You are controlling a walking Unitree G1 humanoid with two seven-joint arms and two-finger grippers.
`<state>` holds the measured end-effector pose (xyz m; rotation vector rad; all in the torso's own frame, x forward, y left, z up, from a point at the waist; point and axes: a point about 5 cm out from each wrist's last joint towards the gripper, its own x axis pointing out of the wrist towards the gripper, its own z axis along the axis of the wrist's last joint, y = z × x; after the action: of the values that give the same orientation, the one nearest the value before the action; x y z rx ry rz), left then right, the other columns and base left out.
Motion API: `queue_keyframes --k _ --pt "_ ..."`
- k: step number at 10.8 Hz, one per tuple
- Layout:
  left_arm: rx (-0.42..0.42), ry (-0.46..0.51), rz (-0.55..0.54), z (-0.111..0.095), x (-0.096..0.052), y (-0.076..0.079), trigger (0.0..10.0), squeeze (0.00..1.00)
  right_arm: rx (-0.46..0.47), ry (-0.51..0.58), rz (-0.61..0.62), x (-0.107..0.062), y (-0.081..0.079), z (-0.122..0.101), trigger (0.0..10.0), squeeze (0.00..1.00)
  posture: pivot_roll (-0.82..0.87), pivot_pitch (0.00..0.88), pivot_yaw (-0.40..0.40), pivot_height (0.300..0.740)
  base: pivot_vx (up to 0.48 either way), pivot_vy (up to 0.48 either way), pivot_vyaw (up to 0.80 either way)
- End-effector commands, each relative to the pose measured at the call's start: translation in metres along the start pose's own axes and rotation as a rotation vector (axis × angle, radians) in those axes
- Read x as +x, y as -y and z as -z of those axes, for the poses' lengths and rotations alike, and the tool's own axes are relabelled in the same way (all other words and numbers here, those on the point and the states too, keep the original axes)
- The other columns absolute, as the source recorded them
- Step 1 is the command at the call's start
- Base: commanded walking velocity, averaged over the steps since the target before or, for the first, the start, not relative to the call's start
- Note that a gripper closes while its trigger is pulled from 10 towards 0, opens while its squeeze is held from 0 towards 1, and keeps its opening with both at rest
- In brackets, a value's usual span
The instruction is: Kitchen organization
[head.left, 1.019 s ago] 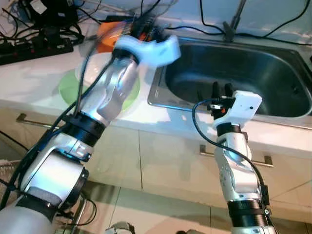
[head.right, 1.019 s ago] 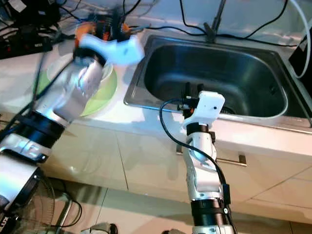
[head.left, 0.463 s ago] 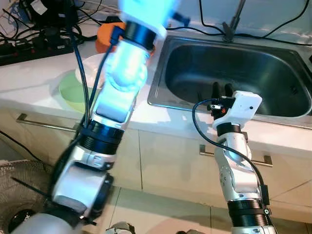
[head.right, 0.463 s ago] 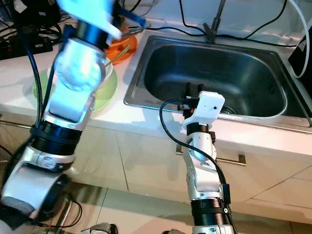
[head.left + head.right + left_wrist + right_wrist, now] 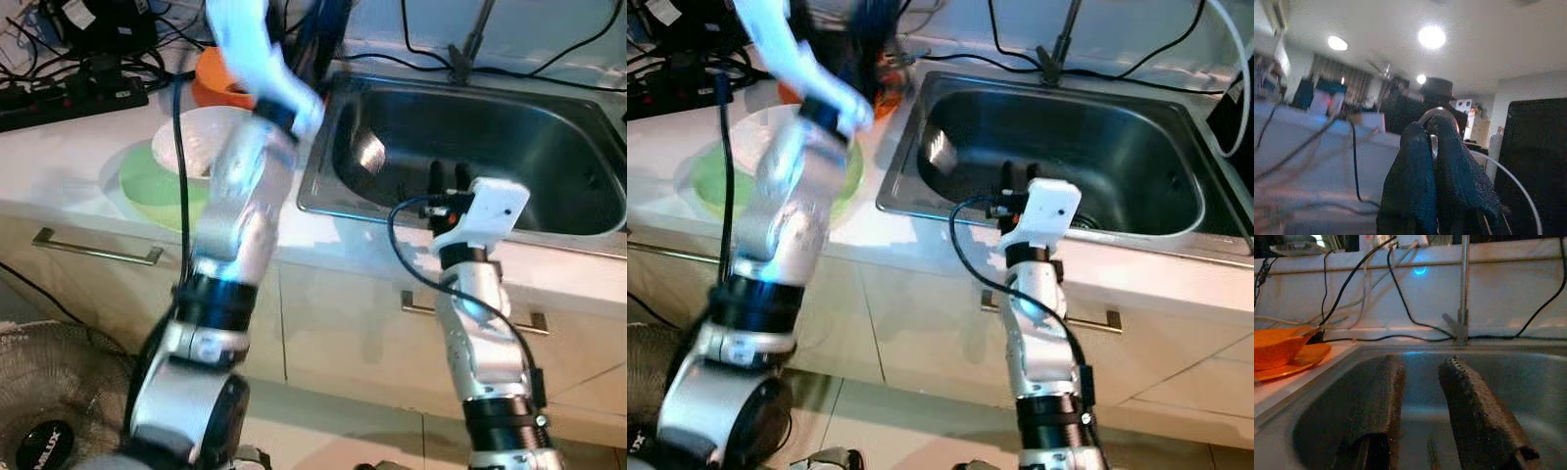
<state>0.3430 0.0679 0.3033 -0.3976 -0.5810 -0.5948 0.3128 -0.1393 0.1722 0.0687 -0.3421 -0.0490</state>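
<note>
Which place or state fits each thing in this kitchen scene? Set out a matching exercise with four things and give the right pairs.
Things:
1. green plate
2. orange bowl
3. right gripper
4. sink

Places or states:
A. steel basin with no dishes showing
B. on the counter, under a white bowl
C. open, at the sink's front edge
D. at the back of the counter, beside the sink

Pairs: 1-B, 2-D, 3-C, 4-A
</note>
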Motion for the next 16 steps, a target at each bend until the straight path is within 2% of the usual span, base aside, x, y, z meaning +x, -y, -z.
queue_keyframes --k 1,2,3,4,5,7,9,10,11,12,14,16 --pt "-0.059 -0.005 -0.012 0.001 -0.004 -0.004 10.0 0.0 -0.013 0.019 0.018 0.007 0.007 -0.007 10.0 0.0 0.06 0.064 -0.009 0.74 0.0 0.0 0.0" --pt "-0.062 -0.01 -0.025 0.002 -0.006 -0.007 10.0 0.0 -0.02 0.031 0.02 0.009 0.01 -0.011 10.0 0.0 0.06 0.066 -0.009 0.74 0.0 0.0 0.0" --pt "-0.067 -0.018 -0.029 0.003 -0.008 -0.009 10.0 0.0 -0.027 0.054 0.017 0.014 0.013 -0.018 10.0 0.25 0.06 0.066 -0.008 0.74 0.0 0.0 0.0" --pt "-0.078 -0.022 -0.033 0.004 -0.01 -0.01 10.0 0.0 -0.034 0.075 0.009 0.017 0.016 -0.024 10.0 0.59 0.06 0.066 -0.009 0.74 0.0 0.0 0.0" --pt "-0.091 -0.036 -0.043 0.008 -0.013 -0.01 10.0 0.0 -0.041 0.1 -0.033 0.023 0.017 -0.033 10.0 1.0 0.05 0.068 -0.009 0.74 0.0 0.0 0.0" --pt "-0.09 -0.047 -0.04 0.01 -0.014 -0.01 10.0 0.0 -0.038 0.124 -0.138 0.027 0.011 -0.044 10.0 1.0 0.05 0.065 -0.01 0.74 0.0 0.0 0.0" --pt "-0.084 -0.056 -0.04 0.011 -0.015 -0.011 10.0 0.0 -0.045 0.113 -0.165 0.027 0.008 -0.044 10.0 1.0 0.05 0.058 -0.008 0.74 0.0 0.0 0.0" --pt "-0.082 -0.058 -0.039 0.011 -0.015 -0.011 10.0 0.0 -0.072 0.084 -0.205 0.027 0.006 -0.041 10.0 0.0 0.05 0.055 -0.01 0.74 0.0 0.0 0.0" --pt "-0.076 -0.063 -0.038 0.012 -0.016 -0.011 10.0 0.0 -0.094 0.064 -0.249 0.027 0.003 -0.04 10.0 0.0 0.05 0.055 -0.011 0.74 0.0 0.0 0.0" --pt "-0.063 -0.073 -0.033 0.014 -0.017 -0.01 10.0 0.0 -0.103 0.047 -0.369 0.025 -0.004 -0.04 10.0 0.0 0.05 0.053 -0.013 0.74 0.0 0.0 0.0" --pt "-0.062 -0.076 -0.029 0.015 -0.017 -0.009 10.0 0.0 -0.118 0.041 -0.477 0.022 -0.013 -0.042 10.0 0.0 0.05 0.051 -0.014 0.74 0.0 0.0 0.0" --pt "-0.057 -0.084 -0.022 0.016 -0.017 -0.008 10.0 0.0 -0.093 0.039 -0.578 0.017 -0.025 -0.044 10.0 0.0 0.05 0.046 -0.014 0.74 0.0 0.0 0.0"
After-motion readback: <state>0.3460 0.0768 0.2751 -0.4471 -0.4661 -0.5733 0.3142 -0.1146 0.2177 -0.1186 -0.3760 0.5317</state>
